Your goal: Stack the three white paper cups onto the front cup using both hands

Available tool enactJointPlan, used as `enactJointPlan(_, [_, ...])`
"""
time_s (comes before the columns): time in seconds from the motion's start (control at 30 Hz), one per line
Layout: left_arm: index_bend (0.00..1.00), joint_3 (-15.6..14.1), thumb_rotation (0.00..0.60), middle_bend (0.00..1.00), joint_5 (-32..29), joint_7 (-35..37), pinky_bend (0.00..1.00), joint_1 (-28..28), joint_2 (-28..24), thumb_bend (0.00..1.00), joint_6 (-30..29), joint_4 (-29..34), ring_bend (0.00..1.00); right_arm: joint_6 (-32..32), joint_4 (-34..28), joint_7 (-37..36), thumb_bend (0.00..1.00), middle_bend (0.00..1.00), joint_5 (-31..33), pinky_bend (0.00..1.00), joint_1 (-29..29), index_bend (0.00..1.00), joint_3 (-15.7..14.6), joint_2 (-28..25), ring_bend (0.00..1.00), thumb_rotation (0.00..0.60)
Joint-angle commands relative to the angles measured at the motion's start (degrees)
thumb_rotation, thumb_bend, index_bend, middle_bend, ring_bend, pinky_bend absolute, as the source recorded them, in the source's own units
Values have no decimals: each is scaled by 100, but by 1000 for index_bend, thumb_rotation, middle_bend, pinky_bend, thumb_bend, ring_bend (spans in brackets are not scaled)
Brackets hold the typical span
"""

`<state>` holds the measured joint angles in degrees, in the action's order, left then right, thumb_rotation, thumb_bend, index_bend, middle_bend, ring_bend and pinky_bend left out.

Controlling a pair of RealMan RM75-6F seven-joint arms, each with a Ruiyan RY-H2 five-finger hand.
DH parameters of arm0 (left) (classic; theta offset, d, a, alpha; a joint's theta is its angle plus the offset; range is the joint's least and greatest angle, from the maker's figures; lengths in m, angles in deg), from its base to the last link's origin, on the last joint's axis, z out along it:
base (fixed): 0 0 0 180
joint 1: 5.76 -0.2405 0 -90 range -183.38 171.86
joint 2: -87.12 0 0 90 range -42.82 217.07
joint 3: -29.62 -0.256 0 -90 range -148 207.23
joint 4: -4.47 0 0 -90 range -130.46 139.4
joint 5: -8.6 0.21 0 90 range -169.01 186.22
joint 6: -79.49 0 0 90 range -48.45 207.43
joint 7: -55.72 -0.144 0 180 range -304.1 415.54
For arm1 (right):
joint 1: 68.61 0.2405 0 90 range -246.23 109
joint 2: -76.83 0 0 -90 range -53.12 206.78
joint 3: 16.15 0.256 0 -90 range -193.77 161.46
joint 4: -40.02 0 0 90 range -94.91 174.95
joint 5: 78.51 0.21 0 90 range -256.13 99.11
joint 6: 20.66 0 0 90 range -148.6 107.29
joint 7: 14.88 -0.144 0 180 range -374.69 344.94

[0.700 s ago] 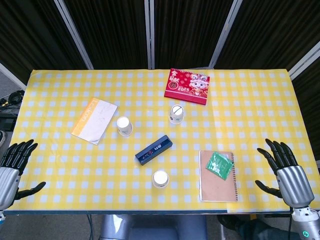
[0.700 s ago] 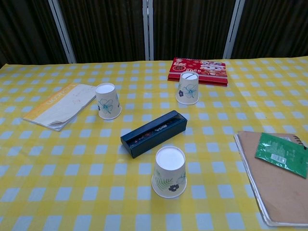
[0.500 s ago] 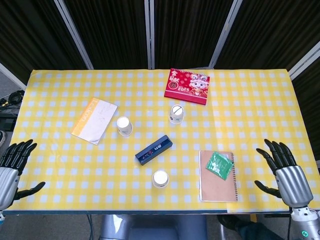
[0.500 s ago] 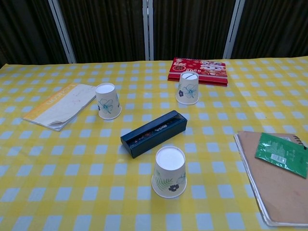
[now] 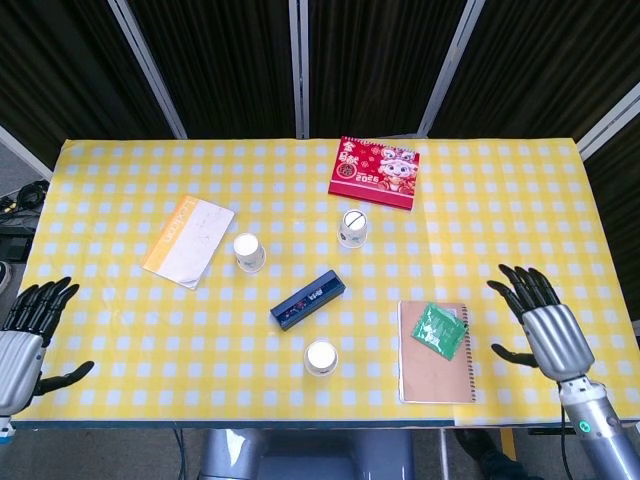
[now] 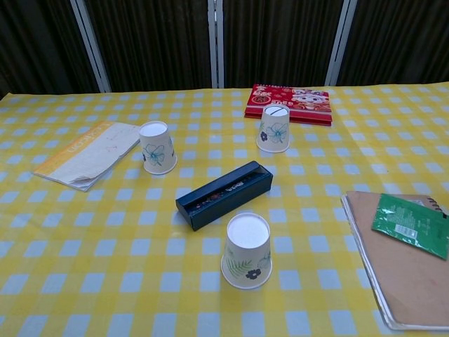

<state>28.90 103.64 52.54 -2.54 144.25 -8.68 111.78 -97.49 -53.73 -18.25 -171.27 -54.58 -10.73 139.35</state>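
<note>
Right robot hand [image 5: 540,325] over near right edge of surface [image 5: 120,320], fingers spread, holding nothing. Left robot hand [image 5: 25,340] at near left corner, likewise spread and empty. Front cup [image 5: 321,357] inverted near front edge, well apart from both. Left cup [image 5: 249,252] and rear cup [image 5: 352,228] inverted farther back, untouched. Dark blue box [image 5: 308,299] between front cup and the other two. Brown notebook [image 5: 435,365] with green packet [image 5: 441,331] on top, right of front cup. Red desk calendar behind rear cup; orange-edged booklet [image 5: 188,240] beside left cup.
</note>
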Motion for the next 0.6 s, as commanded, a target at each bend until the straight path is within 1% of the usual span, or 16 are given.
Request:
enactJointPlan(0.03, [0,52,600,0,-112,-109,0,63,46,0,105,30,0,1405,301,-399,0,113,686,110,1130,168,663,53,0,600])
enactJointPlan(0.1, [0,81,600,0,-202,-174,0,100,75,0,183,41,0,1939,444,-457,0,139,968,163,1546,168,891,122,14,600])
enactJointPlan(0.13, [0,105,600,0,-283,-230,0,130,99,0,246,40,0,2306,572,-471,0,149,1203,181,1832,168,1046,203,23,600])
enactJointPlan(0.17, [0,113,600,0,-316,-251,0,141,108,0,275,38,0,2424,626,-475,0,164,1283,204,1932,169,1100,243,37,600])
enactJointPlan(0.2, [0,141,600,0,-428,-306,0,182,139,0,368,31,0,2763,812,-460,0,174,1528,222,2216,169,1238,391,46,600])
enactJointPlan(0.27, [0,187,600,0,-569,-376,0,236,175,0,475,24,0,3156,1093,-400,0,188,1825,239,2550,170,1358,618,57,600])
enactJointPlan(0.33, [0,247,600,0,-727,-453,0,290,213,0,564,15,0,3540,1506,-309,10,201,2151,255,2906,172,1446,946,70,600])
enactJointPlan(0.4, [0,301,600,0,-864,-498,0,324,240,0,617,8,0,3752,1866,-220,62,212,2340,277,3150,185,1472,1238,84,600])
enactJointPlan(0.5, [0,365,600,0,-1086,-564,0,366,277,0,705,-15,0,3963,2539,-78,109,217,2568,294,3506,196,1486,1781,94,600])
enactJointPlan(0.6, [0,421,600,0,-1274,-630,0,407,308,0,782,-51,0,4108,2974,-106,127,217,2737,309,3738,196,1529,2168,98,600])
